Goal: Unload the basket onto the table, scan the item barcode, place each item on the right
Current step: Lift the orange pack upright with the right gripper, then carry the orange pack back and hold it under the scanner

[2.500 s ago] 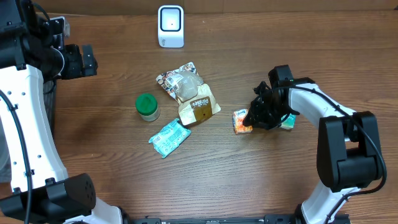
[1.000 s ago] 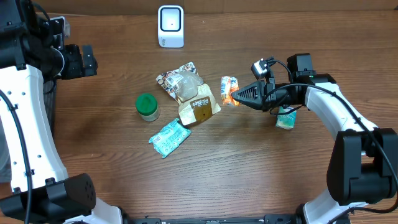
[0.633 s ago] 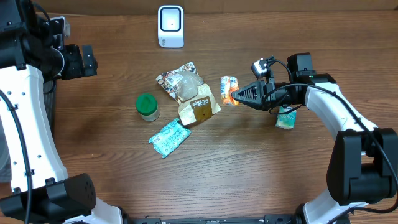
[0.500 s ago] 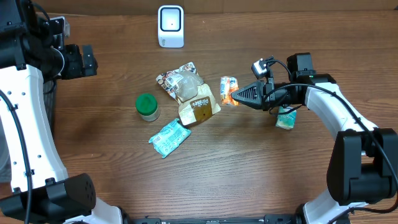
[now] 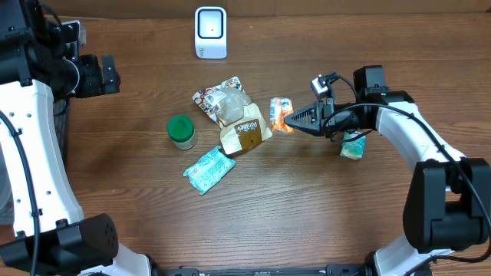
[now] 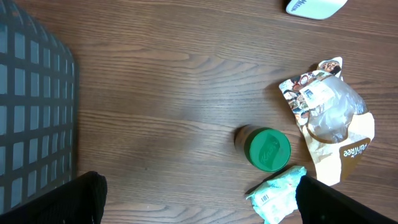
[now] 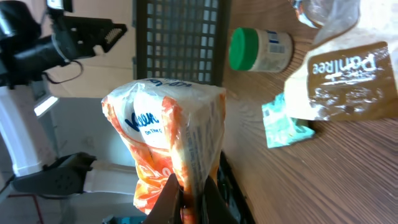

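A: Left gripper point(image 5: 107, 74)?
B: At the far-left edge of the brown wooden table point(image 5: 138, 207), fingers spread wide, nothing between them.
A: Right gripper point(image 5: 288, 120)?
B: Mid-table, well apart from the white boxy scanner point(image 5: 210, 32). Fingers are pinching the orange-and-white plastic packet point(image 5: 281, 110).

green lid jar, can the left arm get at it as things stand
Probably yes. The left hand is open and empty, bare wood lies between it and the green lid jar, and the teal packet crowds only one side.
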Controlling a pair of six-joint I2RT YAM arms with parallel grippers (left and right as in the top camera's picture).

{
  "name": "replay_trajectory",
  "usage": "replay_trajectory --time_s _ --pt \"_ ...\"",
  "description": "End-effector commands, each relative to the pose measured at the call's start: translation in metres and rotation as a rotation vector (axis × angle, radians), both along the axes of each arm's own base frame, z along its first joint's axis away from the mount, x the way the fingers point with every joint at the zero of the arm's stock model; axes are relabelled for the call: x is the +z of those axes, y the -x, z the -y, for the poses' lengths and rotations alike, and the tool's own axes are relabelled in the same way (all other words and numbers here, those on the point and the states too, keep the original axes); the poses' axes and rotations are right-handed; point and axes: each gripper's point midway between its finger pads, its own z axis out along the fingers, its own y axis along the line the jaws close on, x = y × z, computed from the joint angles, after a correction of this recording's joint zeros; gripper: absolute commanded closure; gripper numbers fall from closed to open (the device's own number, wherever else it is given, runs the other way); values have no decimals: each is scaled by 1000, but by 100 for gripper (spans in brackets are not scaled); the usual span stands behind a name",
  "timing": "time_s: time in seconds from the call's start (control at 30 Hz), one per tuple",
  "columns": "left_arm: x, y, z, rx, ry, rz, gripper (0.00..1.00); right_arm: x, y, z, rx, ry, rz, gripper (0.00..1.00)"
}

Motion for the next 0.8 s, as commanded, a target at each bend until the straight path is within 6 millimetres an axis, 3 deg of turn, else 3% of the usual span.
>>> replay_trajectory --time_s 0.0,0.3,0.5,0.6,0.77 --pt "-1 0 2 -24 1 -1 0 3 -2 -4 0 60 40 96" --pt "-1 0 2 -24 1 -1 0 -25 -3 2 -43 226 -33 96" --pt "-1 0 2 -24 1 -1 1 -40 -11 16 -110 398 -100 96" --pt "-1 0 2 -24 1 -1 0 -31 -20 27 -140 537 -92 96" --pt "-1 0 2 -24 1 -1 0 29 -48 44 -243 805 30 96"
